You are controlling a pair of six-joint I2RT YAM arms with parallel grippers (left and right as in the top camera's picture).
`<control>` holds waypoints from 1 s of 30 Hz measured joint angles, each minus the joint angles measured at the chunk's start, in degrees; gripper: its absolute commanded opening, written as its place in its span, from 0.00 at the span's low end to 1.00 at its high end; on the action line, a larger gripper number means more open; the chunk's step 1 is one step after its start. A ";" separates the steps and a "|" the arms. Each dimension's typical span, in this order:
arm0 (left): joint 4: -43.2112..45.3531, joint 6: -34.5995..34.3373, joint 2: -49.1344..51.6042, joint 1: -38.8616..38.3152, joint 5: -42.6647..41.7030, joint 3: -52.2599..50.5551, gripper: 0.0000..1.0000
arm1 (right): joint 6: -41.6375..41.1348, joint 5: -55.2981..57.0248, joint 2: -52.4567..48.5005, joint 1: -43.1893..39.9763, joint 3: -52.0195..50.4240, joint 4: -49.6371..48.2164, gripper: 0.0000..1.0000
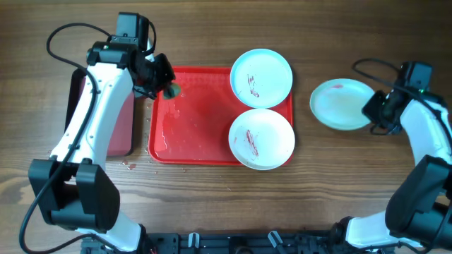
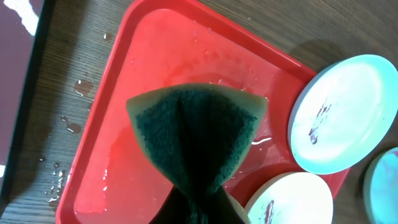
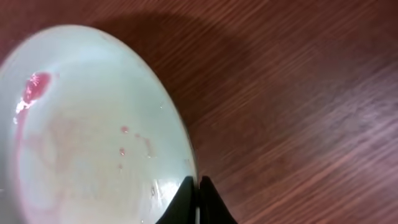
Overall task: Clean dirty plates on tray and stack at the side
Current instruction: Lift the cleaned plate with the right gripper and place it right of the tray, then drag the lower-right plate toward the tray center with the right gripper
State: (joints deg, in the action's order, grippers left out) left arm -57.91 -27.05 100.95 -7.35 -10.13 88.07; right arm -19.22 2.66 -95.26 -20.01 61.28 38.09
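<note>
The red tray (image 1: 191,127) holds two smeared plates: one at its far right corner (image 1: 261,77), one at its near right corner (image 1: 261,138). Both show in the left wrist view, the far one (image 2: 348,115) and the near one (image 2: 292,199). My left gripper (image 1: 166,83) is shut on a green sponge (image 2: 196,134) above the tray's wet far left part (image 2: 124,112). A third plate (image 1: 342,104) is held up over the table right of the tray. My right gripper (image 3: 196,199) is shut on its right rim. That plate (image 3: 81,130) bears faint pink smears.
A smaller black-rimmed tray with a maroon floor (image 1: 120,127) lies left of the red tray, under my left arm. Water drops (image 2: 71,121) lie on the wood between the two trays. Cables run behind both arms.
</note>
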 measured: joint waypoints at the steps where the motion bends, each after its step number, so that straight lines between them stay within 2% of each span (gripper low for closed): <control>1: -0.04 -0.02 0.00 -0.31 0.00 0.00 0.04 | 0.04 0.00 0.02 0.09 -1.40 -1.84 0.24; 5: 0.00 0.00 0.00 -1.36 0.02 0.00 0.04 | 0.76 -0.83 0.02 0.13 -3.17 -3.72 0.29; 8: 0.00 0.00 0.00 -1.51 0.04 0.00 0.04 | 2.25 -7.21 0.20 0.20 -0.33 1.20 0.31; 10: 0.00 0.00 0.00 -1.51 0.20 0.00 0.04 | 5.22 -15.76 2.14 0.70 4.50 6.25 0.31; 13: 0.00 -0.02 0.00 -1.51 0.46 0.00 0.04 | 8.70 -24.55 7.19 5.11 7.34 10.16 0.33; 15: -0.02 0.00 0.00 -1.51 0.70 0.00 0.04 | 9.94 -26.25 7.87 10.75 7.34 13.16 0.35; 21: 0.00 0.00 0.00 -1.51 0.87 0.00 0.04 | 9.42 -21.20 5.44 25.92 1.46 13.20 0.34; 26: 0.00 0.00 0.00 -1.51 0.87 0.00 0.04 | 7.02 -12.72 1.16 31.06 -1.25 11.65 0.33; 30: 0.00 0.00 0.00 -1.51 0.87 0.00 0.04 | 6.29 -10.16 -3.04 31.28 -2.27 9.38 0.15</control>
State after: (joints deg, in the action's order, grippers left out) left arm -57.91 -27.05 100.95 -8.86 -9.26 88.07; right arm -12.93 -7.51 -98.30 11.27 59.00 47.46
